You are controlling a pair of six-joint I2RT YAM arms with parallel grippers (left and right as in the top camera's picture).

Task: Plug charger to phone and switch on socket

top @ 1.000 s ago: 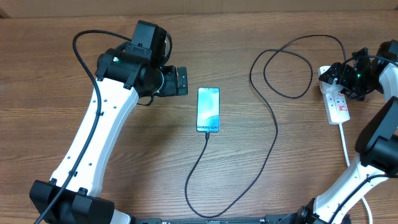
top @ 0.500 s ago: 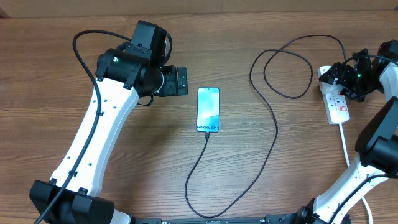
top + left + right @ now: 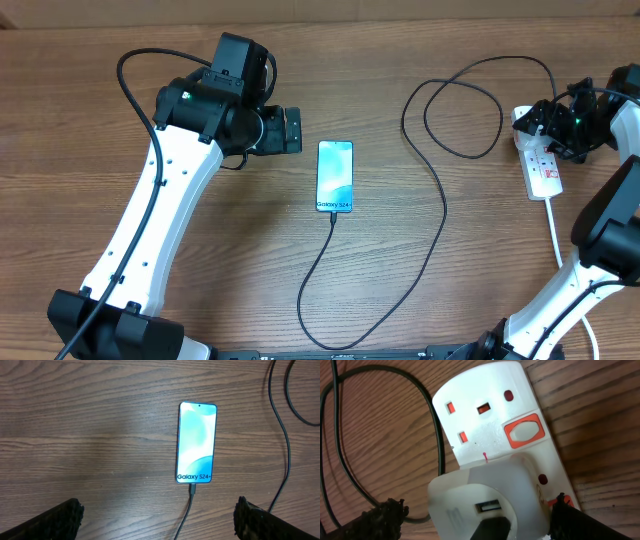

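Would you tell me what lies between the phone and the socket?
Between phone and socket, only the charger cable loops over bare table, seen in the overhead view.

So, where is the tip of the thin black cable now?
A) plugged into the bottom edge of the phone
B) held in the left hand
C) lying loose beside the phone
A: the cable runs straight into the bottom edge of the phone, under the Galaxy text.

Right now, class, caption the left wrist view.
Lit phone lies on the wooden table, black cable plugged into its bottom edge.
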